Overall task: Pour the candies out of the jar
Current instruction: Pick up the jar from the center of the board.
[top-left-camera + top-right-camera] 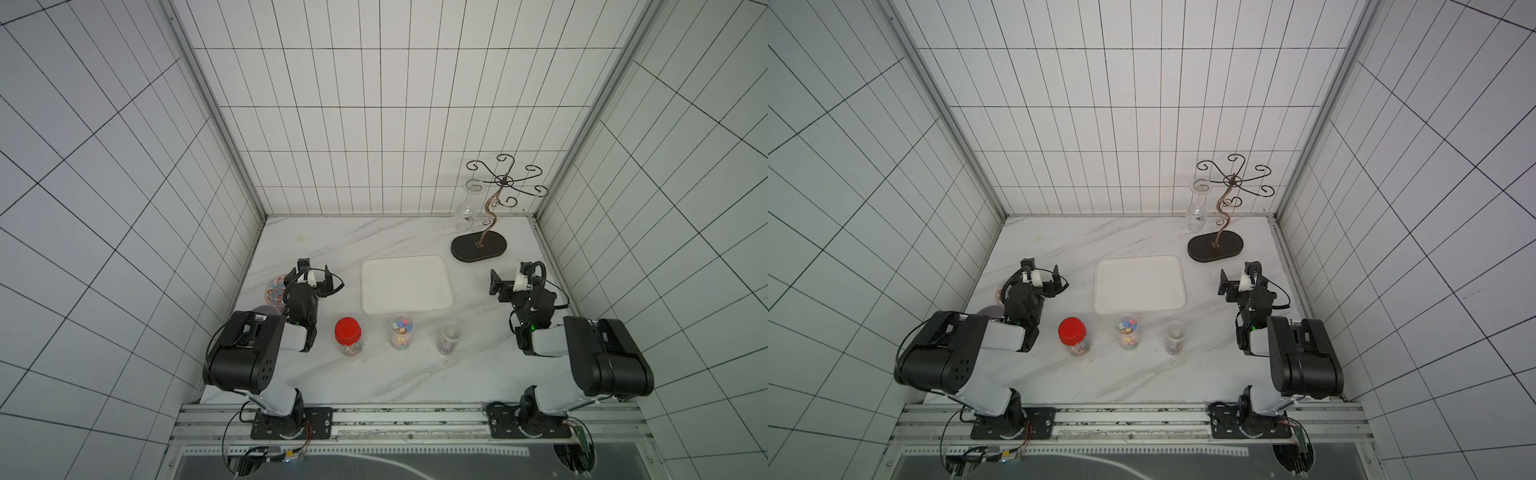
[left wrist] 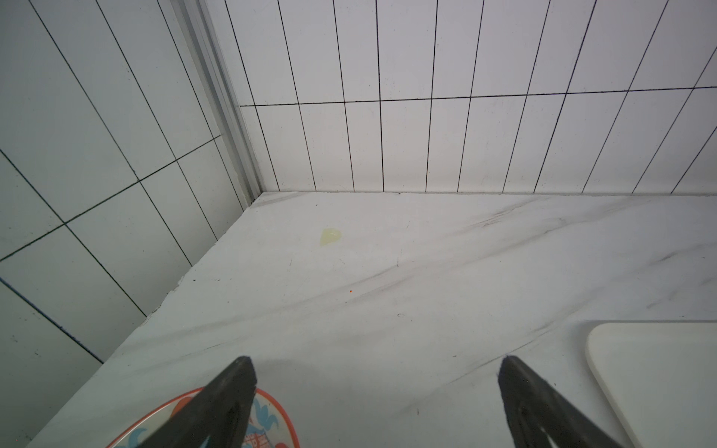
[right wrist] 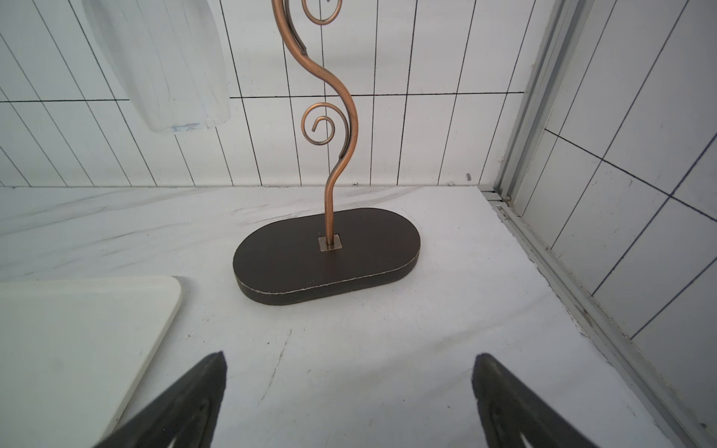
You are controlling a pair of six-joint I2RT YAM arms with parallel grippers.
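White tiles with dark grout close in a marble-patterned bench [image 1: 332,245] on three sides. In both top views a white tray [image 1: 406,286] lies flat at the middle of the bench. Just in front of it, nearer the arm bases, three clear jars stand upright in a row, each apart from the next: a red-lidded jar [image 1: 348,334], an open-topped middle jar [image 1: 401,332] and a smaller open jar [image 1: 449,337]. The candies [image 1: 402,326] are inside these jars, with pink, blue and yellow lumps filling the middle one. The left pincer [image 1: 316,272] hangs left of the tray, partly over a patterned plate [image 1: 275,289], its jaws spread wide and gripping nothing. The right pincer [image 1: 509,275] hangs right of the tray, equally wide and empty-handed. Toward the far right corner a wire stand [image 1: 478,247] on a dark oval base carries a wine glass [image 1: 465,214] hung bowl-down. The left wrist view shows the left pincer [image 2: 376,364] with its fingers far apart over bare marble. The plate [image 2: 275,422] lies under one finger, a tray corner [image 2: 659,368] is beside the other, and a yellowish stain [image 2: 330,236] lies nearer the wall. The right wrist view shows the right pincer [image 3: 350,358] just as wide, facing the stand [image 3: 326,260], with the glass [image 3: 167,66] hanging above and the tray [image 3: 77,329] to one side.
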